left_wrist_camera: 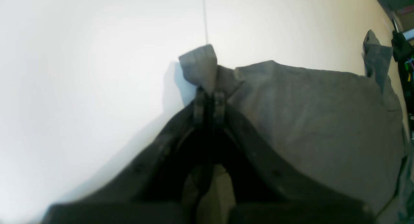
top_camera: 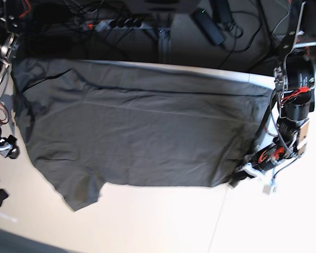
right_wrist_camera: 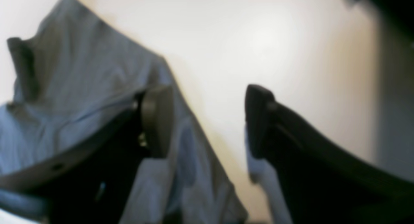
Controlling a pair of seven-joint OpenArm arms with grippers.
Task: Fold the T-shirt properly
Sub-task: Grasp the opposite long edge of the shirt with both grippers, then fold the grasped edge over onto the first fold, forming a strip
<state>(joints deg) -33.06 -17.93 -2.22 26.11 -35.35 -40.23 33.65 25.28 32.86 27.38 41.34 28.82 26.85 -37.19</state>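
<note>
The dark olive-grey T-shirt (top_camera: 142, 132) lies spread wide on the white table (top_camera: 163, 221), one sleeve pointing to the front left. My left gripper (left_wrist_camera: 209, 101) is shut on a bunched corner of the T-shirt (left_wrist_camera: 200, 65) and holds it just above the table. In the base view this gripper (top_camera: 237, 181) sits at the shirt's front right corner. My right gripper (right_wrist_camera: 207, 120) is open with nothing between its fingers. The T-shirt cloth (right_wrist_camera: 81, 88) lies beside and under its left finger (right_wrist_camera: 158, 120). Only parts of the right arm (top_camera: 4, 148) show at the left edge.
A power strip (top_camera: 116, 23) and cables lie on the dark floor behind the table's far edge. A thin seam (top_camera: 216, 221) crosses the table near the left gripper. Robot hardware and wiring (top_camera: 295, 79) stand at the right edge.
</note>
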